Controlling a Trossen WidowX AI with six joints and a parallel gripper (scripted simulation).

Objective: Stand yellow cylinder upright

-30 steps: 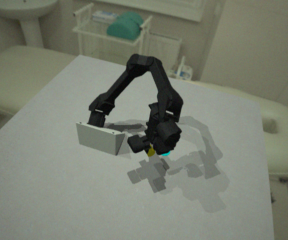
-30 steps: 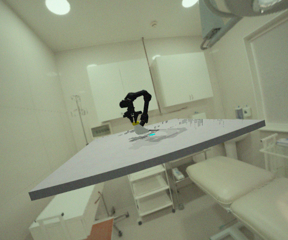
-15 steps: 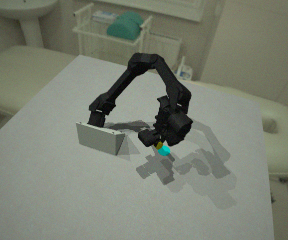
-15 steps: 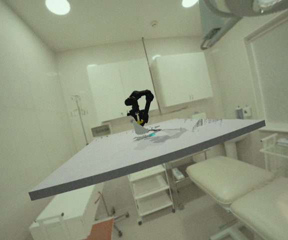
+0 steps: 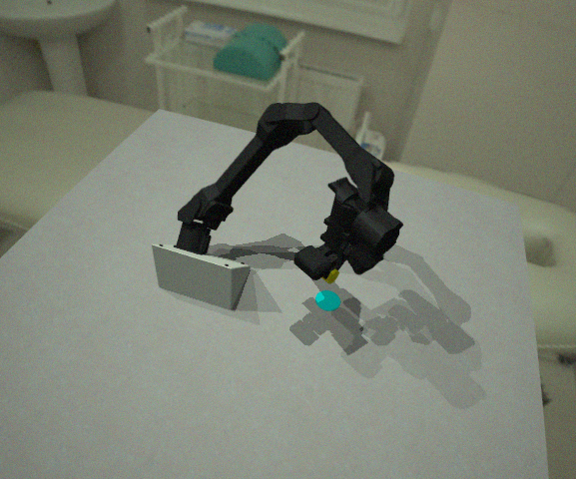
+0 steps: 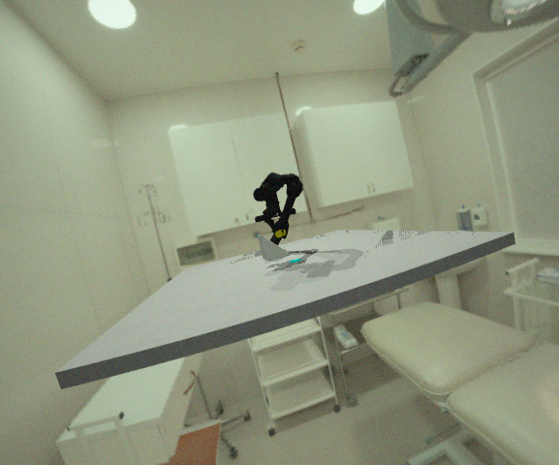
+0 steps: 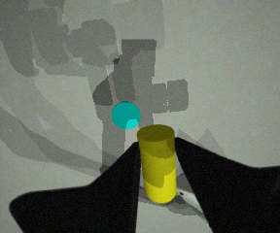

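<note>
Yellow tall cylinder (image 7: 157, 162) clamped in part-closed gripper (image 7: 157, 167), raised above table (image 5: 123, 360), near cyan circle (image 7: 125, 115)

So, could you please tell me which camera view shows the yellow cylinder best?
The wrist view: the yellow cylinder fills the centre, gripped between the tool's dark fingers. The top view shows only its tip below the tool; the exterior view shows a tiny yellow speck.

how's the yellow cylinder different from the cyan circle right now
The yellow cylinder is a tall solid body; the cyan circle is a flat mark on the table. The cylinder is clamped in the gripper and held off the table, while the circle lies on it, uncovered. Both look round, and the circle appears about as wide as the cylinder's end.
</note>
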